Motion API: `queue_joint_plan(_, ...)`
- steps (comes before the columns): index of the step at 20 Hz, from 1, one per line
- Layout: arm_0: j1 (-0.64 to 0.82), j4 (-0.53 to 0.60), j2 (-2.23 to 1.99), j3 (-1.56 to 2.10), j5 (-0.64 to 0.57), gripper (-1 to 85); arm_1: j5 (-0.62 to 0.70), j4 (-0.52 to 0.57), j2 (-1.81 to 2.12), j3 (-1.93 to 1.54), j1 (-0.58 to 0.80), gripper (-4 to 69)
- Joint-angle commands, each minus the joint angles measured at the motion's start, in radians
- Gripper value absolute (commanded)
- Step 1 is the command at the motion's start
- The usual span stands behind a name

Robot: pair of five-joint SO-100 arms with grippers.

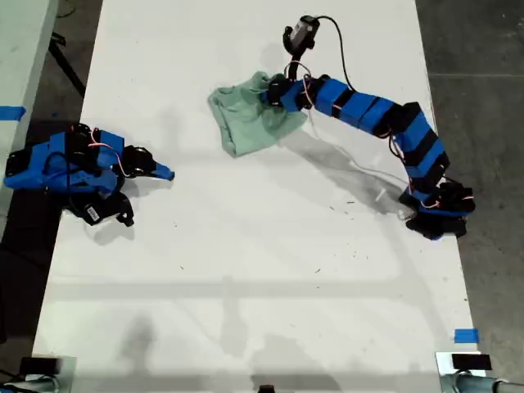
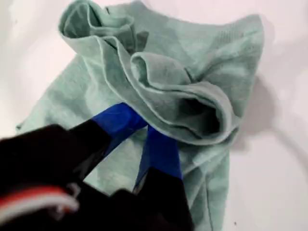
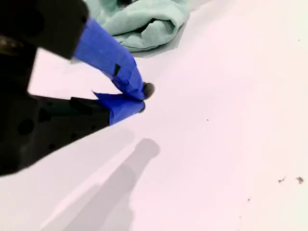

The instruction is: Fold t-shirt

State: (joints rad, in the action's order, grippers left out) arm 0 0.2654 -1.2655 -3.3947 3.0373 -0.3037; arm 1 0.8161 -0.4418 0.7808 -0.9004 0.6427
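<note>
Sitting crumpled on the white desk point(image 1: 246, 286), upper middle of the exterior view: t-shirt point(image 1: 246, 119), my first pincer point(image 2: 144, 127) grasping its folds; my second pincer point(image 3: 137, 98) clenched, dark floor point(image 1: 483, 98) around.

The t-shirt point(image 1: 250, 117) is bunched up on the table point(image 1: 262, 270), toward the far middle of the exterior view. My first gripper point(image 1: 273, 92) is planted right on its exterior-view-right edge. My second gripper point(image 1: 166, 173) is parked well apart, at the exterior view's left.
</note>
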Motion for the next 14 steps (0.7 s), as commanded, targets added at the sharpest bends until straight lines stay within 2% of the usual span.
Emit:
queue_joint_plan(1,0.011,-0.008,-0.005,-0.002,0.003,0.0,-0.13,0.169,0.049,0.0,0.041,-1.1)
queue_joint_plan(2,0.011,-0.008,-0.005,-0.002,0.003,0.0,-0.141,0.216,0.066,-0.025,0.052,-1.3)
queue_joint_plan(5,0.009,-0.008,-0.006,-0.002,0.0,0.0,-0.126,0.222,0.192,-0.127,0.083,-1.5)
queue_joint_plan(10,0.008,-0.011,-0.012,-0.002,-0.002,0.0,0.002,0.087,0.463,-0.439,0.041,-1.5)
queue_joint_plan(12,0.012,-0.02,-0.023,-0.002,0.008,0.0,0.015,0.035,0.647,-0.644,-0.011,-1.5)
queue_joint_plan(14,0.012,-0.008,-0.023,-0.005,0.009,1.1,0.002,-0.072,0.845,-0.828,-0.071,-1.8)
